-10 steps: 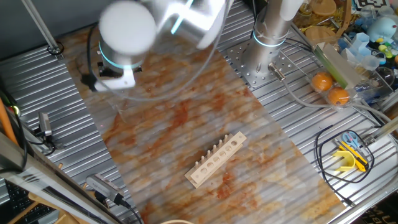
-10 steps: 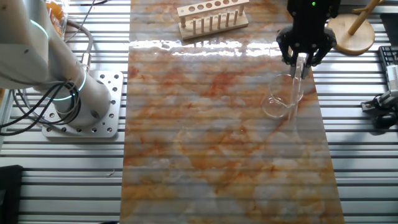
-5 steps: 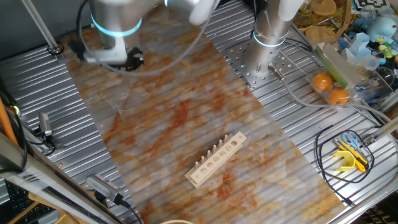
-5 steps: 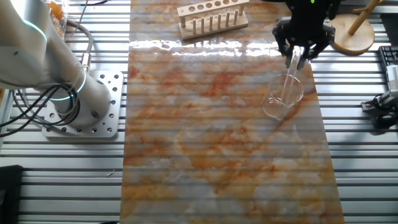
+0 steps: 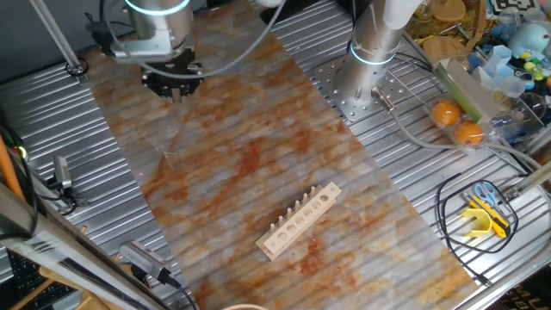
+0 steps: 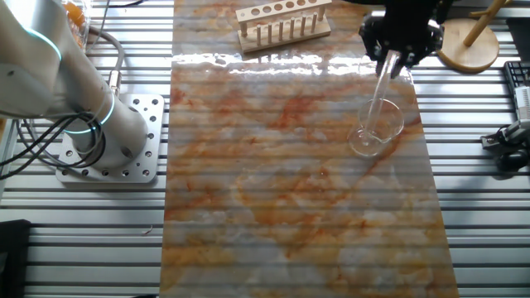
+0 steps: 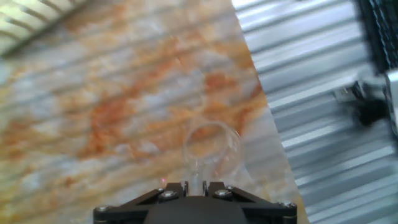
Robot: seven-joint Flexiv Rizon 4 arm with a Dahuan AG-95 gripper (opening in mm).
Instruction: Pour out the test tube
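Observation:
The test tube (image 6: 379, 99) is a thin clear tube held in my gripper (image 6: 396, 60), which is shut on its upper end. It slants down and to the left, and its lower end hangs in the air near the clear glass beaker (image 6: 378, 130) on the marbled mat. In the hand view the test tube (image 7: 196, 169) runs out from between the fingers of the gripper (image 7: 196, 185) toward the round rim of the beaker (image 7: 211, 146). From the opposite side the gripper (image 5: 175, 86) hangs over the mat's far left part, and the glass hardly shows there.
A pale wooden rack (image 6: 281, 23) (image 5: 300, 221) stands on the mat, apart from the beaker. The arm's base (image 6: 103, 132) (image 5: 370, 69) is bolted beside the mat. A round wooden stand (image 6: 468, 45), two oranges (image 5: 458, 122), scissors (image 5: 486, 202) and cables lie off the mat.
The gripper has swung toward the rack end of the mat. The tube has gone from near upright to slanted, with its lower end staying in the air.

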